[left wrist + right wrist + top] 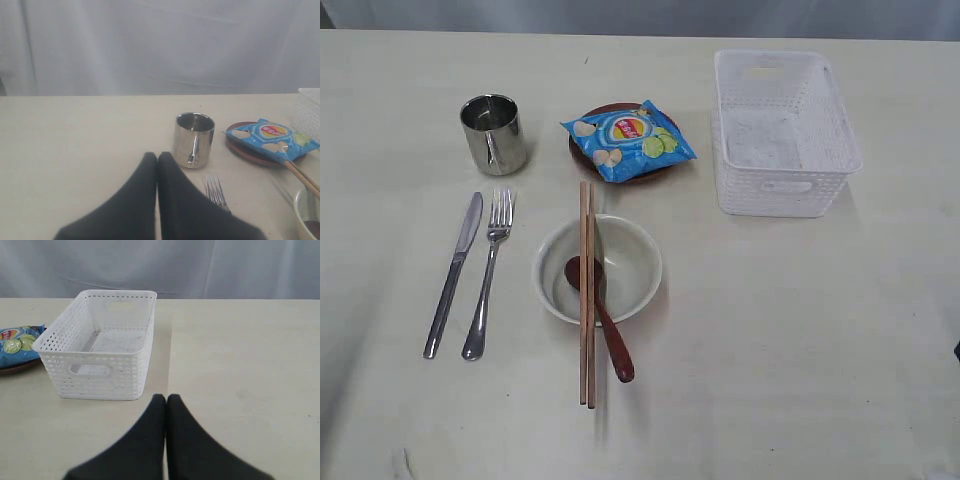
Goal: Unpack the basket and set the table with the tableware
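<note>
1. Chopsticks [586, 300]: a pair, side by side, laid straight across the bowl. Their near ends stick out above the worktop [800, 330]. Likely set there as a ready place setting.
2. Spoon [610, 340]: head inside the bowl, handle over the near rim and above the worktop, just beside the chopsticks.
3. Bowl [645, 250]: upright at the centre of the setting. It carries the spoon head and bridges the chopsticks.
4. Knife [453, 275] and fork [487, 280]: parallel, just beside each other, left of the bowl, handles toward the near edge. Arranged as cutlery beside a dish.
5. Cup [493, 133]: upright, beyond the knife and fork, apart from both.
6. Plate [245, 151]: beyond the bowl, mostly covered by the chips bag [628, 140] lying on it.
7. Basket [785, 195]: upright at the far right, well apart from the setting. Nothing shows inside, so unpacking appears complete.
8. Left end effector [157, 157]: fingers pressed together, holding nothing and touching nothing. It points toward the cup, with the fork tines just past it.
9. Right end effector [166, 399]: fingers closed tip to tip, empty, facing the basket and clear of it. Neither arm shows in the exterior view, which suggests both are parked back from the setting.
</note>
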